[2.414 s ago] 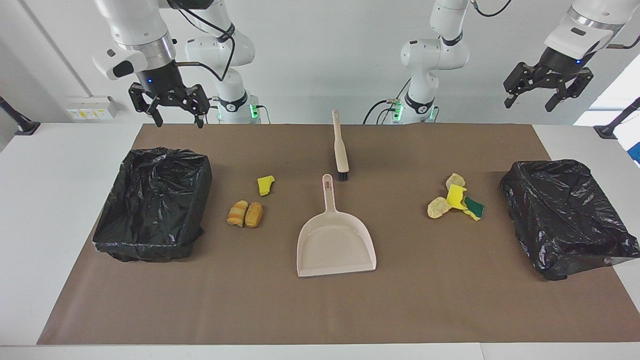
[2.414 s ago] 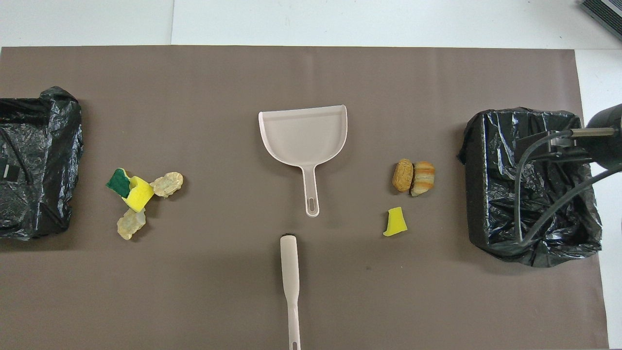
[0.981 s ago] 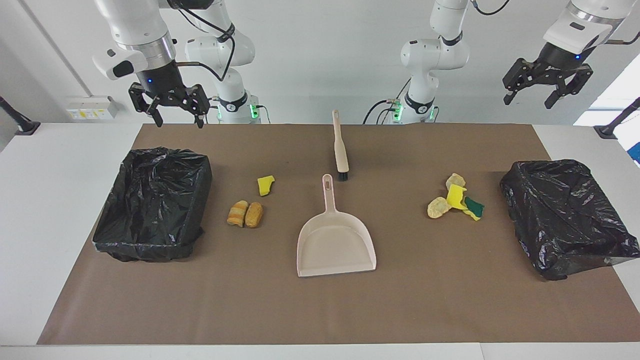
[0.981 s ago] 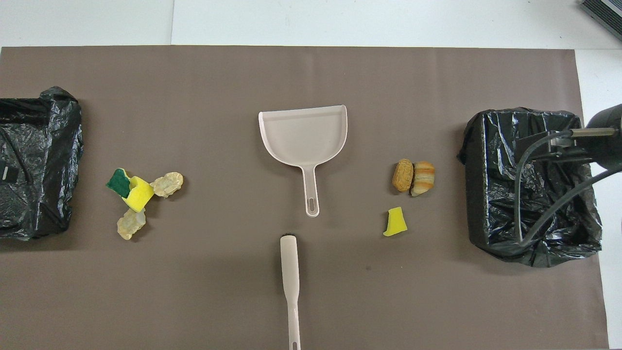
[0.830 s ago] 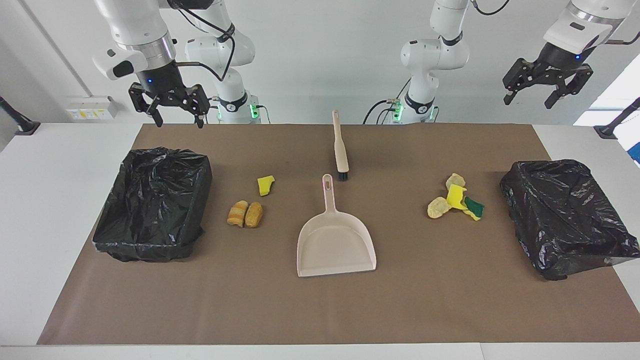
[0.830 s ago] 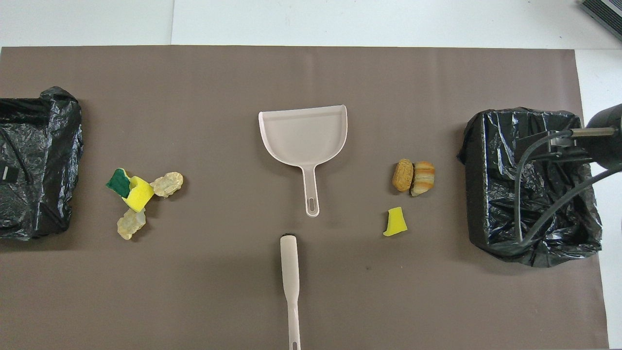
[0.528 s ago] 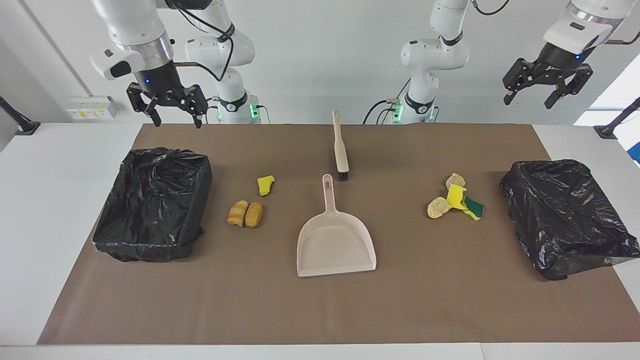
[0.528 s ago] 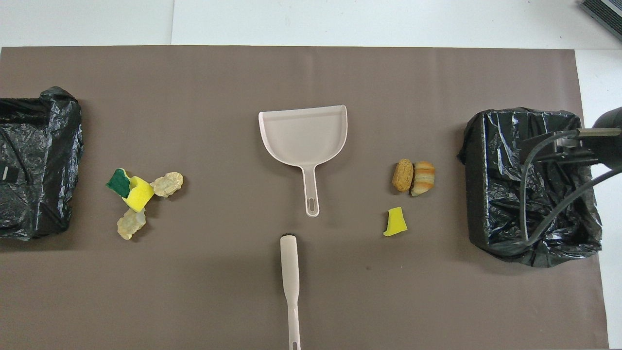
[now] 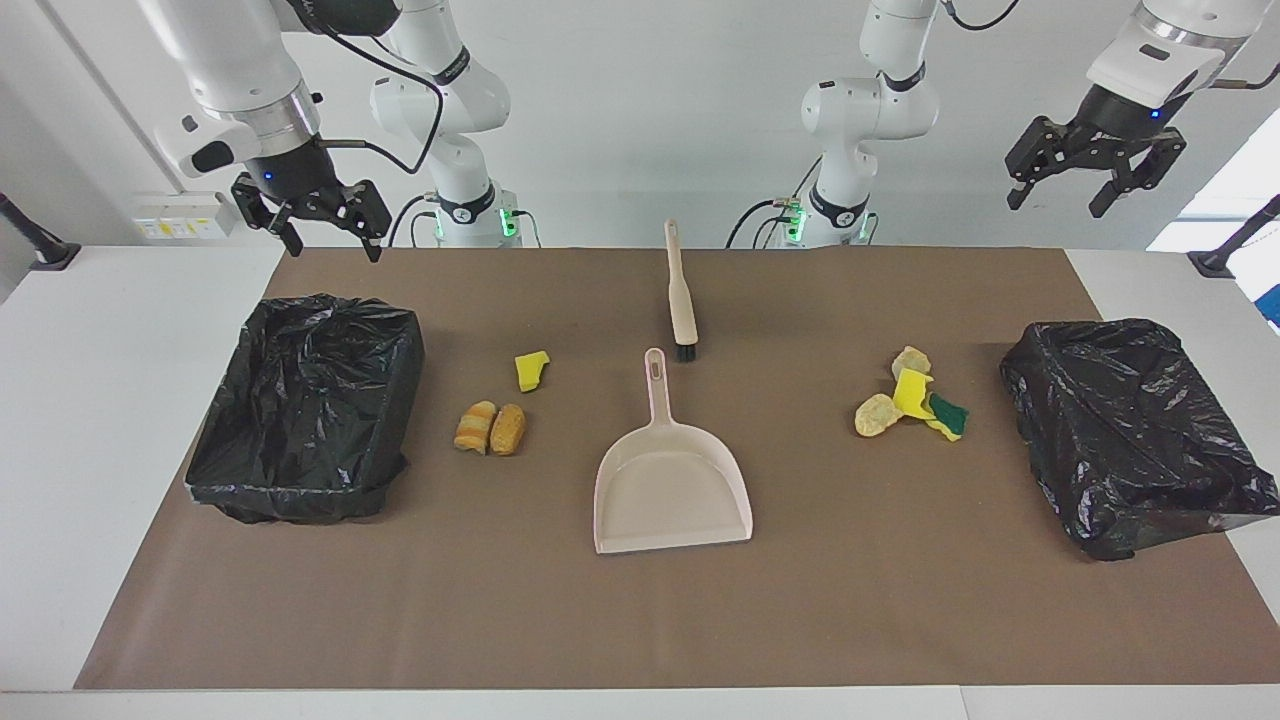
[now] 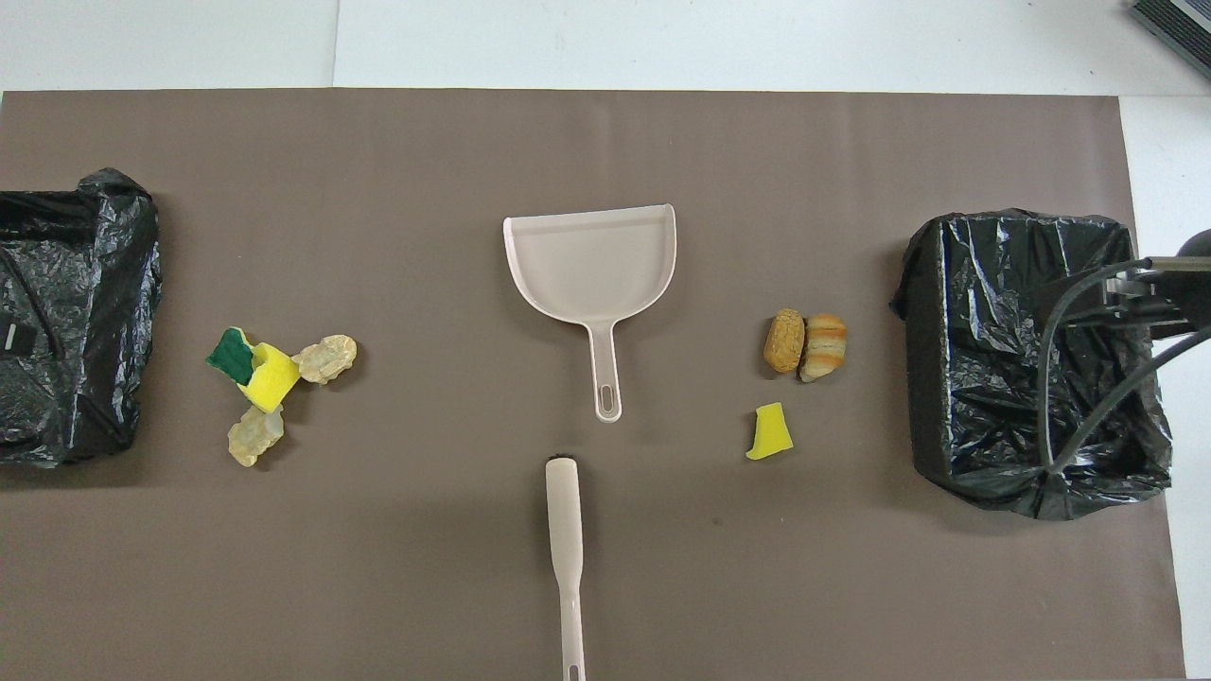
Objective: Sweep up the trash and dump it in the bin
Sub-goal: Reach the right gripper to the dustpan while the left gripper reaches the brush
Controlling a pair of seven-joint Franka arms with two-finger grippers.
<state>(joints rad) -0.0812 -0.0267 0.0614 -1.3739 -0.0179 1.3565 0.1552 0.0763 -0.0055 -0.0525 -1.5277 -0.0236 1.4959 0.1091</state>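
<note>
Trash lies in two clusters on the brown mat. Toward the right arm's end are a yellow sponge piece point(image 9: 531, 370) point(image 10: 771, 432) and two bread-like lumps point(image 9: 491, 428) point(image 10: 805, 345). Toward the left arm's end is a pile of yellow-green sponge scraps and crusty lumps point(image 9: 908, 400) point(image 10: 270, 378). A black-lined bin point(image 9: 290, 495) point(image 10: 922, 331) stands at the right arm's end, another bin point(image 9: 1150, 500) point(image 10: 123, 284) at the left arm's end. My right gripper point(image 9: 335, 245) hangs open high above the first bin. My left gripper point(image 9: 1057, 205) hangs open, high over the left arm's end.
A beige dustpan point(image 9: 670, 480) point(image 10: 591, 260) lies mid-mat, its handle pointing to the robots. A beige brush point(image 9: 681, 300) point(image 10: 565, 539) lies in line with it, nearer to the robots, bristles toward the pan. The right arm's wrist and cables point(image 10: 1173, 284) overhang the bin.
The right gripper has drifted outward toward its own end of the table and turned a little. The left gripper shifted slightly earlier and now holds still. Nothing on the mat has moved.
</note>
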